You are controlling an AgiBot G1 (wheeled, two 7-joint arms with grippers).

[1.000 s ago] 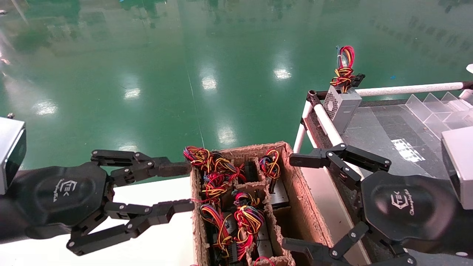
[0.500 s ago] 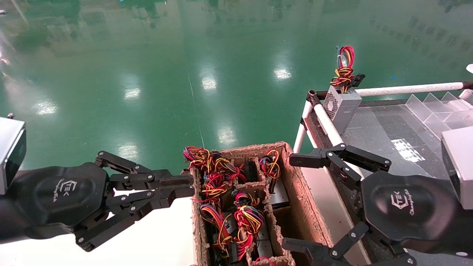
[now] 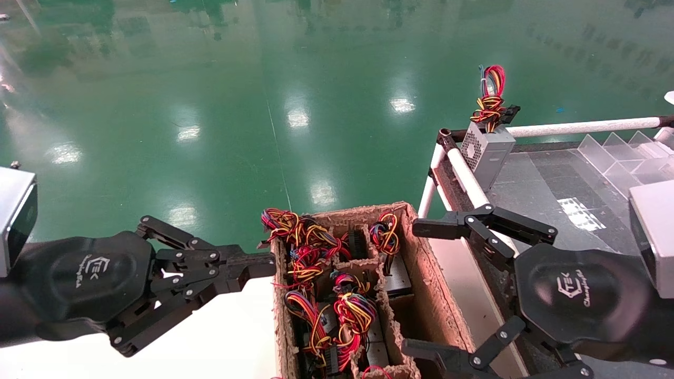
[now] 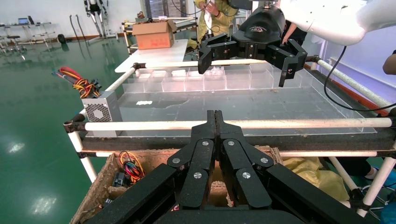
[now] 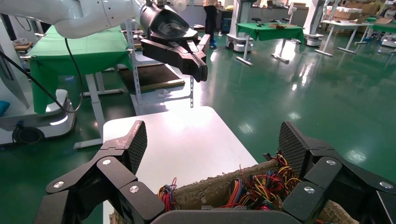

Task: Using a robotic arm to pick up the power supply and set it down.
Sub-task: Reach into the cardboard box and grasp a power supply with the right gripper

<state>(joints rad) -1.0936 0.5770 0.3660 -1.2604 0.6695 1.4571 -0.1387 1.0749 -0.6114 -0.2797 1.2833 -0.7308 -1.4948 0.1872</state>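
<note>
Claws frame a cardboard box (image 3: 421,273) of wired power supplies (image 3: 392,276). Left claw (image 3: 258,263), pressed together and empty, sits beside its left wall; right claw (image 3: 421,287), spread wide, hovers over its right side. Approach step, seemingly: next, lower the spread claw onto one unit.

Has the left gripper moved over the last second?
Yes. The left gripper closed its fingers beside the cardboard box edge; its palm hardly shifted.
</note>
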